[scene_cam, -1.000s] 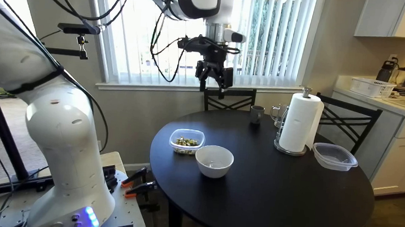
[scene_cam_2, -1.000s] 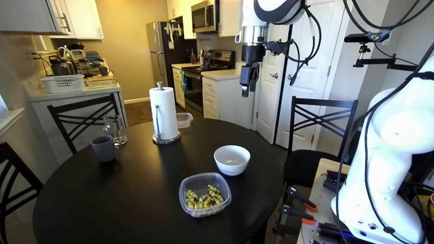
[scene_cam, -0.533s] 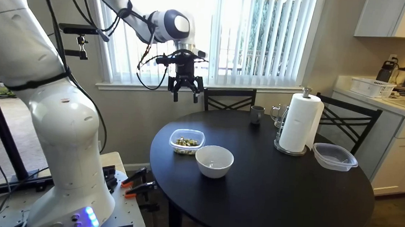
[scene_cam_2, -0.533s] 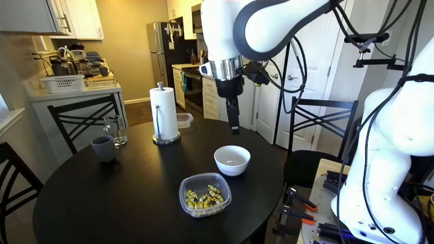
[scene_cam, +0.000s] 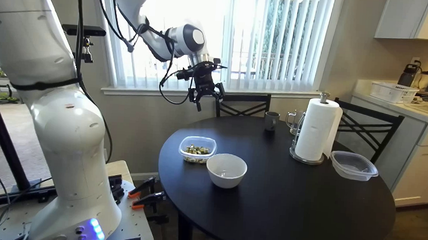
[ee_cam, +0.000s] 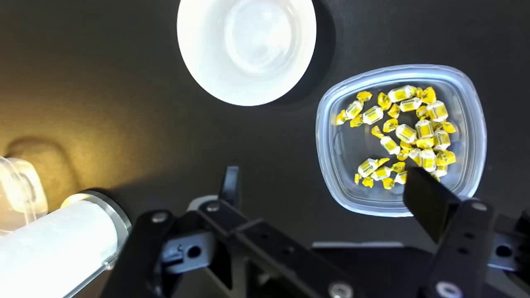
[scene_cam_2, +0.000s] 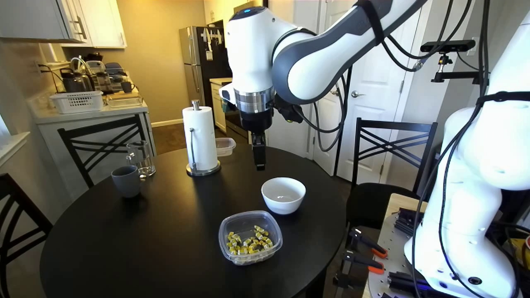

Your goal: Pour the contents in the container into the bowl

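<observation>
1. My pincer [ee_cam: 327, 190] hangs above the bench [scene_cam: 286, 215], spread wide, nothing in its grip. The candies [ee_cam: 424, 128] I can see are in the squarish clear tub [ee_cam: 348, 145], none in the bowl [ee_cam: 246, 82], so I'd call this the approach.
2. Main worry: the tub looks like thin plastic. Pinch a wall too hard and it'll probably flex; too softly and it could swivel on me.
3. If I come down off-centre, I might land in the candies or shove the tub into the bowl. The gap there is slim.
4. Tip too fast and candies will likely overshoot, since both mouths look about equally wide.
5. In both exterior views, tub and bowl sit towards the bench edge by the robot arm [scene_cam: 72, 125], so no nudging that way. Bowl and paper towel roll [scene_cam_2: 203, 138] stand well apart; I'd swing through there.
</observation>
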Controlling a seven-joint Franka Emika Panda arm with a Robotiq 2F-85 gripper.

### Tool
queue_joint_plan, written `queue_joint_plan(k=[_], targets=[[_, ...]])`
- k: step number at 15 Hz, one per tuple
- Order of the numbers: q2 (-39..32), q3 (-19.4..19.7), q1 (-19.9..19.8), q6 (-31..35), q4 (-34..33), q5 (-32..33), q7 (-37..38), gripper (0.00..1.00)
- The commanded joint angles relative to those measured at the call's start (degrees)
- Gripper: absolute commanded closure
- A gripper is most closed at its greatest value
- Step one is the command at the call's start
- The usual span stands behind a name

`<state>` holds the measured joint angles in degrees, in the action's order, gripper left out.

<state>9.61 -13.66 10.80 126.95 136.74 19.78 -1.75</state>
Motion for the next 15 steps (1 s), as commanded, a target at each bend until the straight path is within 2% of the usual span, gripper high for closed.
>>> queue_joint_plan(k=[1, 5, 10, 13, 15], targets=[[0.0, 0.2, 0.3, -0.1, -0.1, 0.0, 0.0, 0.0], [0.0, 0.2, 0.3, -0.1, -0.2, 0.0, 0.0, 0.0], [-16.5, 3.1, -1.6, -2.0, -9.3, 0.6, -4.2, 0.0], [-24.5, 4.3, -1.8, -3.8, -14.7, -1.0, -11.3, 0.0], [-27.4, 3.6, -1.5, -5.0, -17.2, -1.3, -16.8, 0.0]])
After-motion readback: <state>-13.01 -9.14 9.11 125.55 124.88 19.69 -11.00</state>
